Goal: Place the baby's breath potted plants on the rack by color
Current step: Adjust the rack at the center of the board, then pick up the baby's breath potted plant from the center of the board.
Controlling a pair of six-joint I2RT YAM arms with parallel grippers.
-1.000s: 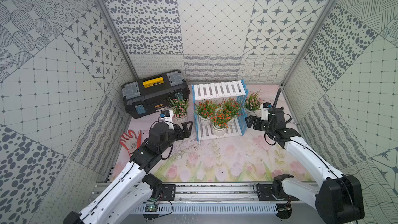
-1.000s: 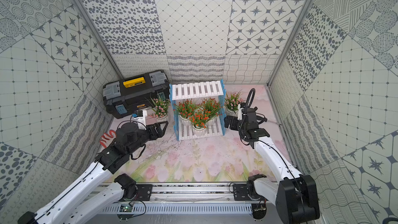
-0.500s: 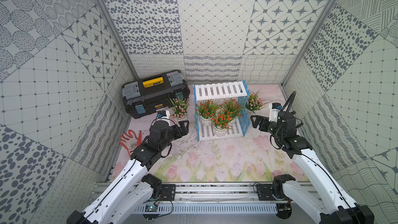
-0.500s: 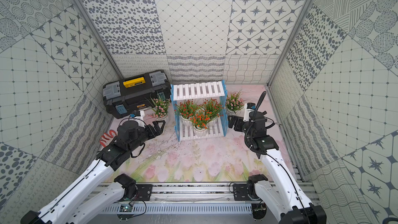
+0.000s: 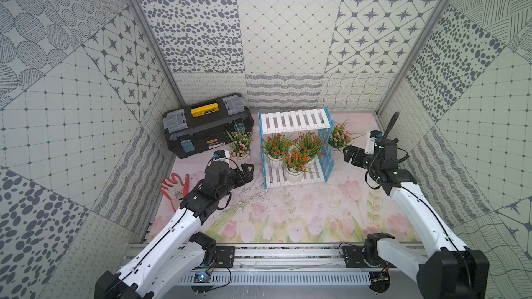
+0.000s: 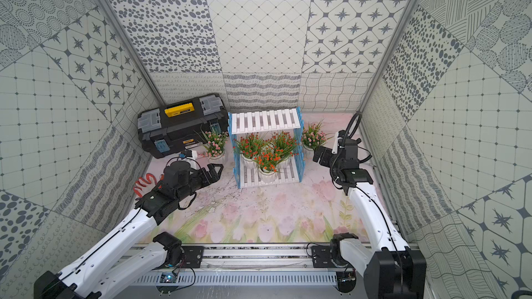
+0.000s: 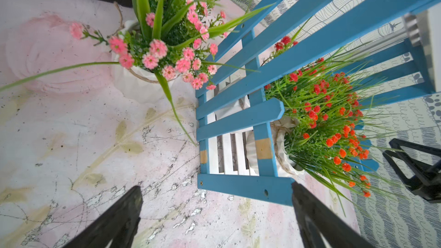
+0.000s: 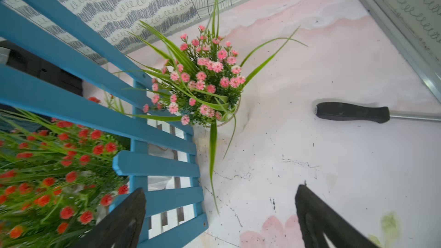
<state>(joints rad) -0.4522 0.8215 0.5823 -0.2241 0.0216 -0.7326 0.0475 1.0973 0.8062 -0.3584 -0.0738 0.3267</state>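
On the rack (image 5: pixel 296 120)'s lower board, the pots of the three orange-red plants (image 5: pixel 299 156) show below their foliage in both top views, and the pot of the pink plant (image 5: pixel 339 138) just right of the rack barely shows. In the right wrist view the orange-red blossoms by the rack's corner are blurred, and the screwdriver (image 8: pixel 353 112), well apart from the rack, has its shaft cut off by the picture's edge.

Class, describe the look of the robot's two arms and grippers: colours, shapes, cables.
The left arm and right arm have white shells, black joints and thin black cables. The left gripper and right gripper are black, with tapered fingers.
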